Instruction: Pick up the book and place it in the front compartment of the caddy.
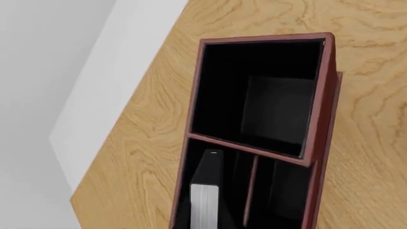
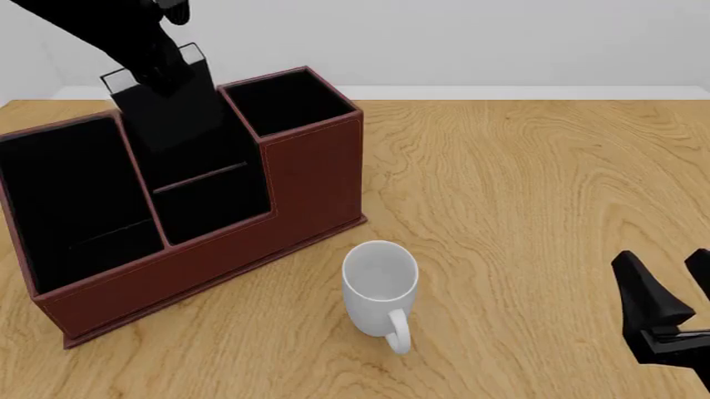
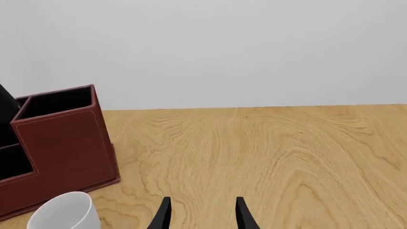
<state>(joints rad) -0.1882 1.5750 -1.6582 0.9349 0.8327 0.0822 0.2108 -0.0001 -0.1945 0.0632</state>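
The black book [image 2: 169,108] stands tilted over the caddy [image 2: 222,258], with its lower end down in the front compartment [image 2: 216,199], the middle cell with the thin reddish bar. My left gripper [image 2: 159,73] is shut on the book's top end. In the left wrist view the book's white page edges [image 1: 205,205] show inside that cell beside the bar [image 1: 251,191]; the fingers are at the bottom edge there, on either side of the page edges. My right gripper [image 2: 669,278] is open and empty near the table's front right, and it also shows in the right wrist view [image 3: 203,210].
A white mug [image 2: 381,278] stands upright just in front of the caddy's right end, handle toward me; it also shows in the right wrist view [image 3: 64,212]. The caddy's small square cell [image 1: 260,95] and its widest cell [image 2: 72,199] hold nothing.
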